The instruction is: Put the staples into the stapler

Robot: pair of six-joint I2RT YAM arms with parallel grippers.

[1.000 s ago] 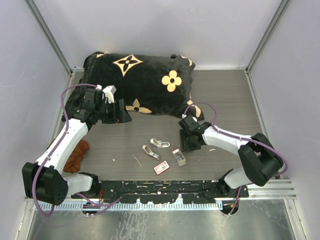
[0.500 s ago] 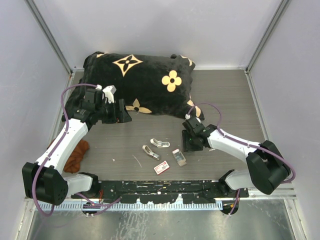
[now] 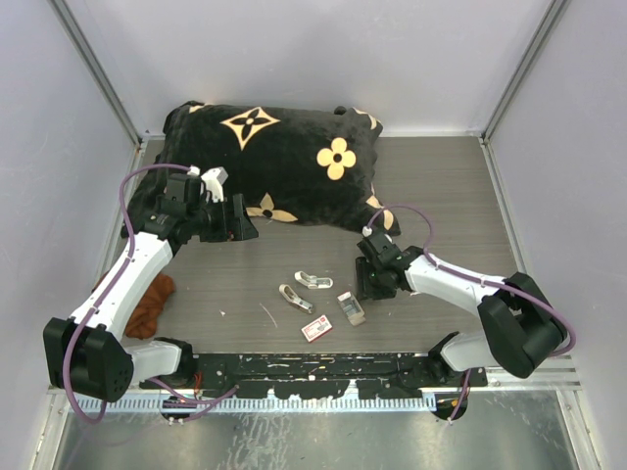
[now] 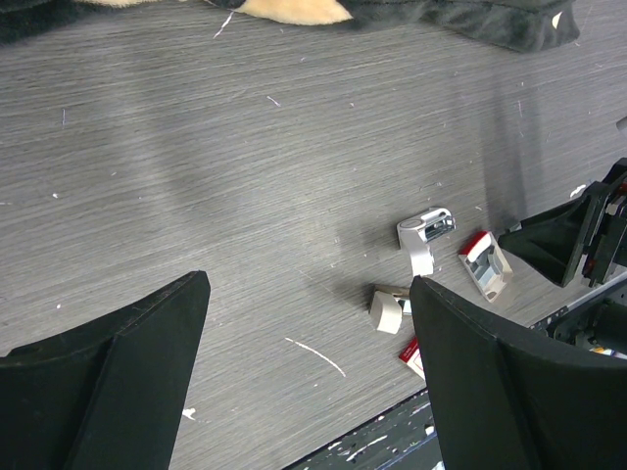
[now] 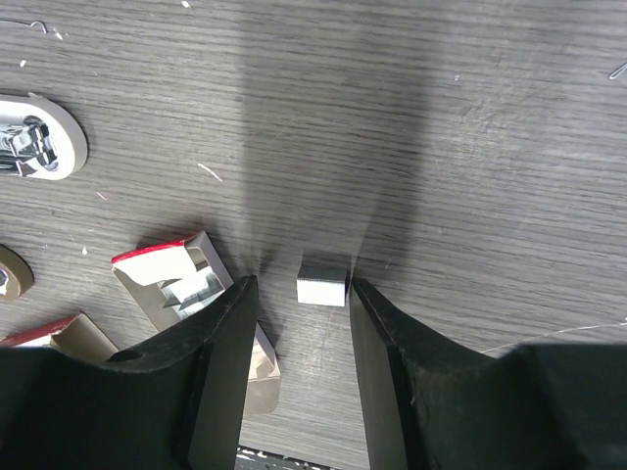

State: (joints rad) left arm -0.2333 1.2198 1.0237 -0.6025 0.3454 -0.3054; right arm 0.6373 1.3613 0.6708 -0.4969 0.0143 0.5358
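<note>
Right wrist: silvery rectangular staples (image 5: 322, 284)

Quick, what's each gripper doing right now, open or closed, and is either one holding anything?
Left gripper: open, holding nothing.
Right gripper: open, straddling the small staple block, not clamped on it.

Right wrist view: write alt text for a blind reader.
A small silvery staple block lies on the dark wood-grain table between the two open black fingers, not yet pinched. An opened red-and-white box holding more staples sits to its left.
</note>
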